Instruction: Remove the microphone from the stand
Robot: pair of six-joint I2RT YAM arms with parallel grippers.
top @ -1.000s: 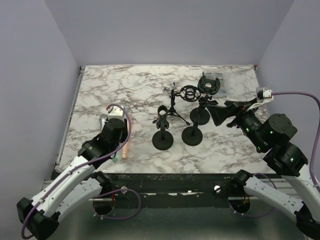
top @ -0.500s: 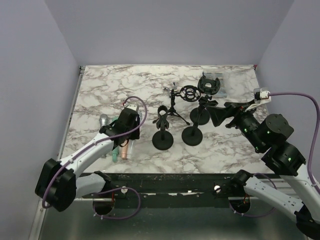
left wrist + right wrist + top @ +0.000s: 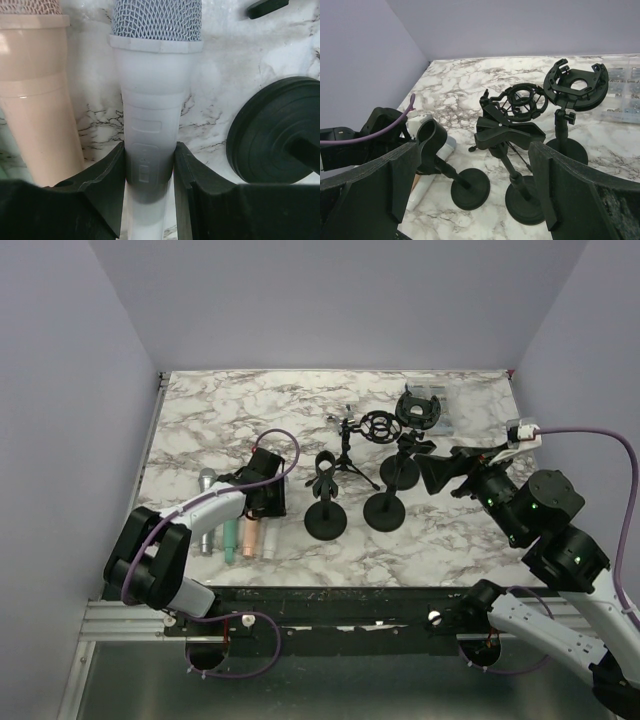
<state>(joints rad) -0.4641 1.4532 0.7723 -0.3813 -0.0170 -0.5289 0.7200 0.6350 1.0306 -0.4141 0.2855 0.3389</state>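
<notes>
A white microphone point(image 3: 152, 100) with a grey mesh head lies flat on the marble beside a pink one point(image 3: 40, 100). My left gripper point(image 3: 149, 150) is shut on its handle, both pads pressing its sides. From above, the left gripper point(image 3: 263, 498) sits just left of the empty black clip stand point(image 3: 327, 502), with the white microphone point(image 3: 268, 538) under it. That stand's clip point(image 3: 431, 137) holds nothing. My right gripper point(image 3: 440, 470) hovers open at the right, facing the stands, with nothing between its fingers point(image 3: 580, 195).
Grey point(image 3: 207, 510), green point(image 3: 230, 536) and pink point(image 3: 250, 537) microphones lie in a row left of the white one. A clamp stand point(image 3: 386, 508), a small tripod with shock mount point(image 3: 362, 432) and a taller stand with a round mount point(image 3: 418, 408) crowd the middle.
My left arm has stretched out and swung its gripper to the right, close to the empty clip stand. The white microphone now lies beside the pink one. The right arm has barely moved.
</notes>
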